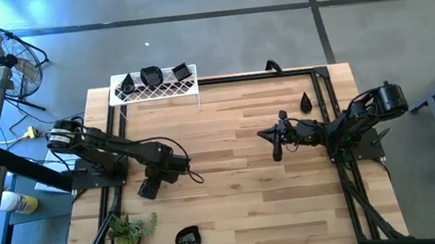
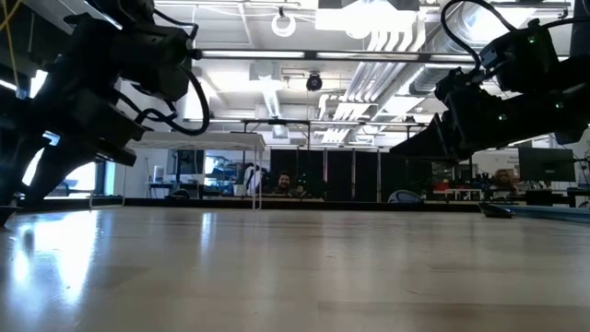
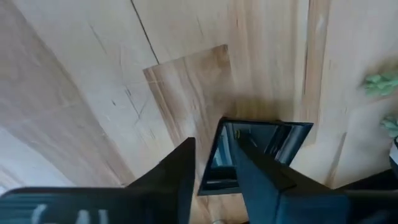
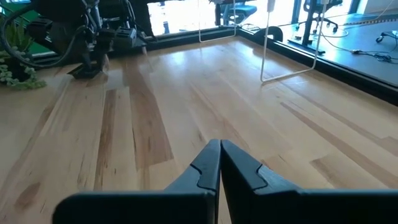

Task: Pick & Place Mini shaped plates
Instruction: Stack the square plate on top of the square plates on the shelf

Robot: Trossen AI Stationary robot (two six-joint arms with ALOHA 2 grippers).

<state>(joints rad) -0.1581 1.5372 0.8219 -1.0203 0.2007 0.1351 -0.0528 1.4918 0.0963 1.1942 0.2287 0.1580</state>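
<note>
Wooden table [image 1: 240, 177] fills my overhead view, its dark frame around the edge. White wire rack [image 1: 154, 90] stands at the far edge with three black mini plates [image 1: 151, 76] on it, presumably the drop-off. I have the left gripper [image 1: 149, 187] low over the left side, one finger [image 3: 261, 177] inside a square plate [image 3: 261, 152] and one outside, closing on its rim; a rim grip suits such a shallow dish. Right gripper [image 1: 277, 144] waits mid-table, jaws pressed together, empty. Loose plates remain: one at the near edge [image 1: 187, 240], a teardrop [image 1: 306, 102] far right.
</note>
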